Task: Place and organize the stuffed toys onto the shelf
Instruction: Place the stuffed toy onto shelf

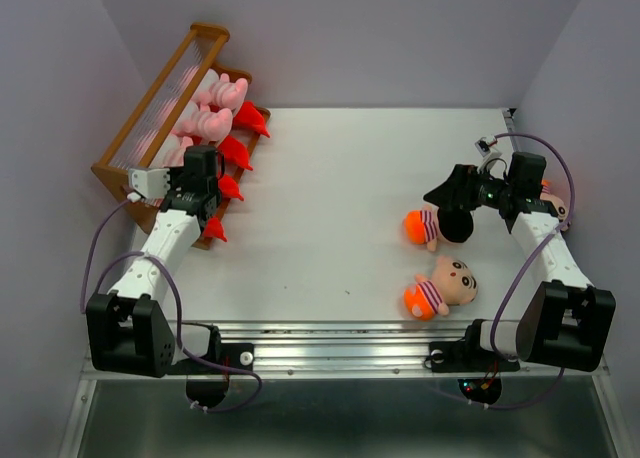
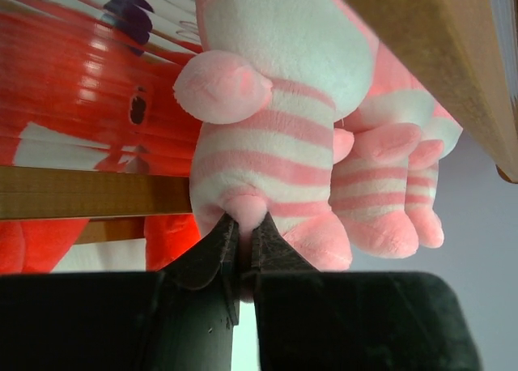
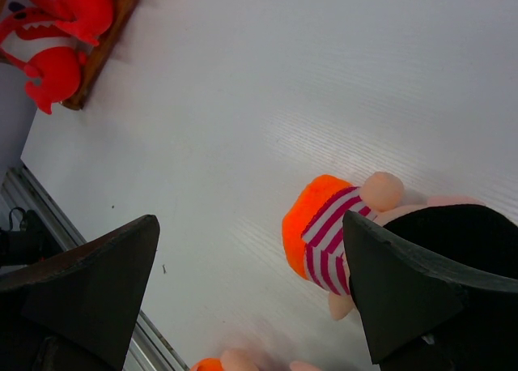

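Observation:
The brown wooden shelf stands at the far left. Three pink striped pigs sit on it, with four red monsters on the tier below. My left gripper is at the shelf and is shut on a small pink nub on the nearest pig, as the left wrist view shows. My right gripper is open above a boy doll. In the right wrist view that doll lies by the right finger. A second boy doll lies nearer.
A bit of pale plush shows behind my right arm at the far right. Purple walls close in the white table on three sides. A metal rail runs along the near edge. The shelf's wooden bar crosses the left wrist view.

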`<state>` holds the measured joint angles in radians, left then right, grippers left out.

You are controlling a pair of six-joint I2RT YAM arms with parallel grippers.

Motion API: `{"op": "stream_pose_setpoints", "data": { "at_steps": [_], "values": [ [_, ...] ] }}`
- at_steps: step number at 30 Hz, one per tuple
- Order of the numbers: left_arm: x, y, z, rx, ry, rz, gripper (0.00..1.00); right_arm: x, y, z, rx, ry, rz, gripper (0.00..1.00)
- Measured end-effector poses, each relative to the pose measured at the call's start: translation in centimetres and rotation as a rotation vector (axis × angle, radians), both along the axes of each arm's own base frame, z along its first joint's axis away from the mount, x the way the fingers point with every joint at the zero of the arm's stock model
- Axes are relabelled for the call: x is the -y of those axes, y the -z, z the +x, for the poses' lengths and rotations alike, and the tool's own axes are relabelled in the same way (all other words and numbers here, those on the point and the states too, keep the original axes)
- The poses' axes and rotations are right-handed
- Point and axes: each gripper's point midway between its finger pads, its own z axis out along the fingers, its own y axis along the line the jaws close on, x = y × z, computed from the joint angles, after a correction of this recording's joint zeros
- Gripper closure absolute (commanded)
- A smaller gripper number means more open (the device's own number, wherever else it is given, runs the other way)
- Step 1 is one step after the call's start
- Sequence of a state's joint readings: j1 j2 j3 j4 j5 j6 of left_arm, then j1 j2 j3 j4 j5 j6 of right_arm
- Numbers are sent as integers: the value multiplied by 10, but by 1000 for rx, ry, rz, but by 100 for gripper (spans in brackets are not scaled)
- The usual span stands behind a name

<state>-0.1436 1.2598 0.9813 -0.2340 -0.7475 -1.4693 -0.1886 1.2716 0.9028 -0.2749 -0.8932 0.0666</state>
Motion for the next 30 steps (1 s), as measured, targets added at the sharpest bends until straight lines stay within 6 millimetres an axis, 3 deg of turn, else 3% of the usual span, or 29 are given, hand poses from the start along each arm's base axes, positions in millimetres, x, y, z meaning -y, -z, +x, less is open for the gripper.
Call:
{"op": "stream_pose_setpoints", "data": {
  "at_steps": [9,12,17,20,23,24,30],
  "values": [
    [2,7,-3,11,6,-16,56,0,0,0,0,0,0,0],
    [4,8,-6,14,18,-26,40,0,0,0,0,0,0,0],
    [7,8,-10,19,43,-41,26,0,0,0,1,0,0,0],
    [10,4,-14,31,64,-46,21,0,0,0,2,-1,-2,0],
    [12,-5,-17,51,86,-49,10,0,0,0,2,-1,-2,0],
    [13,-10,-19,63,97,-49,2,0,0,0,3,-1,-2,0],
    [20,-27,-25,102,157,-46,1,0,0,0,7,-4,-6,0]
  ]
}}
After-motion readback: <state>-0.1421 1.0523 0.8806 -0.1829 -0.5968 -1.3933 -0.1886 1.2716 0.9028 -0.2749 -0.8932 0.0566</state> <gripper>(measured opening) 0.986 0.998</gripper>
